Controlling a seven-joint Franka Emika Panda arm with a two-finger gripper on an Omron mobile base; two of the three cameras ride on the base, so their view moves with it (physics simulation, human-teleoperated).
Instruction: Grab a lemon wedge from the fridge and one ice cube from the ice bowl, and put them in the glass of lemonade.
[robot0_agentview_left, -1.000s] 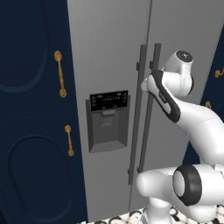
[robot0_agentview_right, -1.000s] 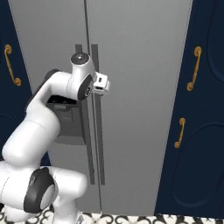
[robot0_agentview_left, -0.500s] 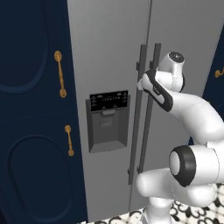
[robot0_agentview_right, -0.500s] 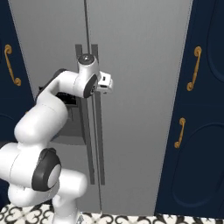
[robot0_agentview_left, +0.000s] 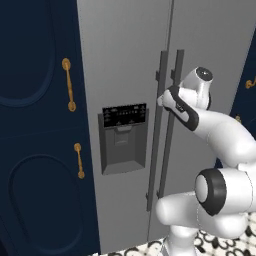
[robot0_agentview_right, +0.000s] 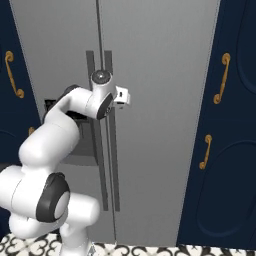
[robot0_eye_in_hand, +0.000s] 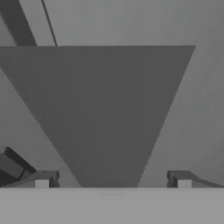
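Note:
The grey fridge (robot0_agentview_left: 125, 60) stands with both doors closed, its black dispenser panel (robot0_agentview_left: 124, 137) on the left door. My gripper (robot0_agentview_left: 164, 100) is at the right door's dark vertical handle (robot0_agentview_left: 159, 150) at the door seam, also seen from the other side as gripper (robot0_agentview_right: 113, 98) at the handle (robot0_agentview_right: 111, 160). In the hand view the gripper (robot0_eye_in_hand: 113, 181) is open, its fingertips (robot0_eye_in_hand: 42, 179) wide apart, with a dark grey handle surface close in front between them. The lemon wedge, the ice bowl and the glass of lemonade are out of view.
Navy cabinets with brass handles flank the fridge on the left (robot0_agentview_left: 40, 125) and on the right (robot0_agentview_right: 225, 150). Patterned floor tiles (robot0_agentview_right: 150, 249) run along the foot of the fridge. My arm's own elbow and base fill the space right in front of the doors.
The arm's lower links have swung and the hand has edged slightly in toward the handles. The fridge doors have stayed closed and the jaws have stayed wide.

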